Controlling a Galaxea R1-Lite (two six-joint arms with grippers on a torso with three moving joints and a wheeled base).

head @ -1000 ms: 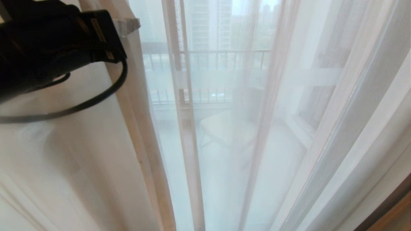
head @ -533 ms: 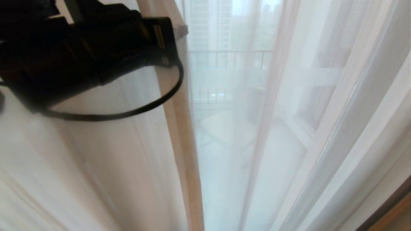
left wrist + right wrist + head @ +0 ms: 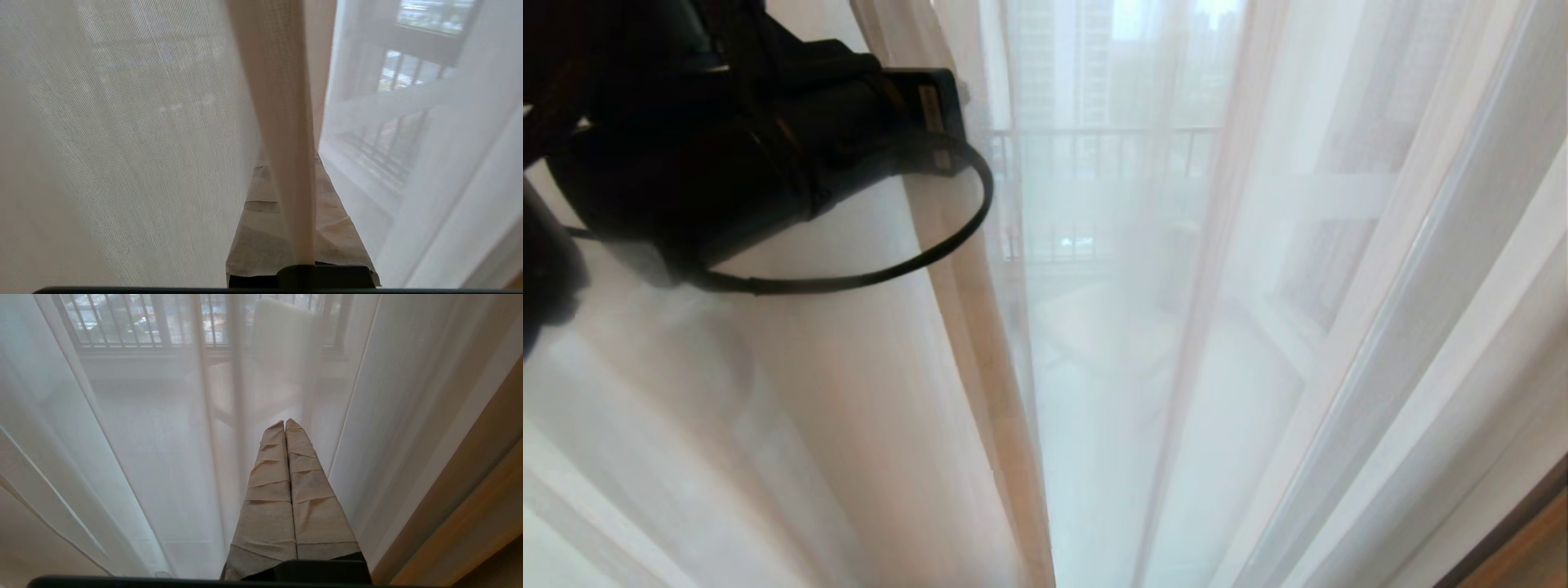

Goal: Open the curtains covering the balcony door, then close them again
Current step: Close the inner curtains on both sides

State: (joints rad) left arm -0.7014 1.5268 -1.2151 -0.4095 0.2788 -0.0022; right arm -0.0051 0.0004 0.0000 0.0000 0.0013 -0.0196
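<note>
- Head view: the curtains (image 3: pixel 866 392) fill nearly everything, a thin woven beige cloth hanging in long soft folds, with a thicker tan hem (image 3: pixel 992 384) running down the middle.
- Beyond that hem hangs a sheer white layer (image 3: pixel 1258 327), fine enough to see through.
- Left wrist view shows the weave as a fine grid, and the folded hem (image 3: pixel 282 122) as a stiff flat band.
- The left gripper (image 3: pixel 286 179) sits high on the left, its fingers (image 3: pixel 253 241) wrapped in creased tan tape and closed flat on that hem, which runs out between them.
- A black cable (image 3: pixel 882 273) loops below the dark left arm (image 3: pixel 727 147) across the cloth.
- The right gripper (image 3: pixel 285 426) is low near the sheer layer, its taped fingers (image 3: pixel 265 498) pressed together with nothing between them.
- The balcony door cannot be made out as such; it lies behind the sheer cloth.
- Through the cloth show a dark barred railing (image 3: pixel 1111 151), a pale chair (image 3: pixel 282 339) and tall buildings (image 3: pixel 1054 57).
- A brown wooden edge (image 3: pixel 470 506) stands at the far right.
</note>
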